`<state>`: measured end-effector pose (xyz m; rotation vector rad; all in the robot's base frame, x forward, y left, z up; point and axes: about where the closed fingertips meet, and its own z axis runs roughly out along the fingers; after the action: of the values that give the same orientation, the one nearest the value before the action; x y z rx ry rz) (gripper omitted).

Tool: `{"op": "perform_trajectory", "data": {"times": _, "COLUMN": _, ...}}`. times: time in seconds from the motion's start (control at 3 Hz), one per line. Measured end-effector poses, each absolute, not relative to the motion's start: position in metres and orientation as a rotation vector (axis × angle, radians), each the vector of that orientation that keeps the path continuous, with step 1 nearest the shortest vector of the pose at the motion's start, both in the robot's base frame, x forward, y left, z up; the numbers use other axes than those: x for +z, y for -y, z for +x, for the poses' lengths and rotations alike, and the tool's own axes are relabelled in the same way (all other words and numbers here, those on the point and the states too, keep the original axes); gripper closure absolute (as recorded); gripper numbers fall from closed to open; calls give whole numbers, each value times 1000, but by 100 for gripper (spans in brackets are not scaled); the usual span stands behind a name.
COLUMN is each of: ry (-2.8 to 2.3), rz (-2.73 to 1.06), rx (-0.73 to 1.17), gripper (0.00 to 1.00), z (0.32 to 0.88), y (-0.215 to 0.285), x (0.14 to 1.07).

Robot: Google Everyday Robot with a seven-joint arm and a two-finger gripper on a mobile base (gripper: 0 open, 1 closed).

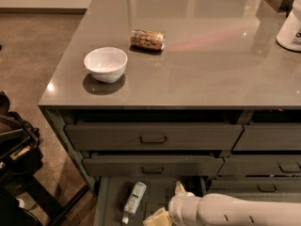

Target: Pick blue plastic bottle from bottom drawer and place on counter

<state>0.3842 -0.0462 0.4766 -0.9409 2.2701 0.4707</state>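
The blue plastic bottle lies on its side on the floor of the open bottom drawer, white cap toward the front. My gripper is low over the drawer, just right of the bottle and apart from it. Its two pale fingers are spread, one pointing up and back, the other forward and left, with nothing between them. The white arm enters from the lower right. The glossy grey-brown counter lies above the drawers.
A white bowl and a brown patterned can lying on its side are on the counter's left part. A big white jug stands at the far right. Two shut handled drawers are above the open one. Dark gear stands at left on the floor.
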Motion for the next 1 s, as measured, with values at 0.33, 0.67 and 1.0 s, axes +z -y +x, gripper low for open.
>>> {"op": "perform_trajectory", "data": {"times": 0.33, "ry": -2217, "rz": -961, "rx": 528, "gripper": 0, "z": 387, "y": 43, "x": 484}}
{"op": "perform_trajectory", "data": {"times": 0.67, "ry": -2087, "rz": -981, "rx": 682, "gripper": 0, "z": 410, "y": 37, "x": 476}}
{"op": "perform_trajectory", "data": {"times": 1.0, "ry": -2071, "rz": -951, "rx": 878, "gripper": 0, "z": 415, "y": 19, "x": 430}}
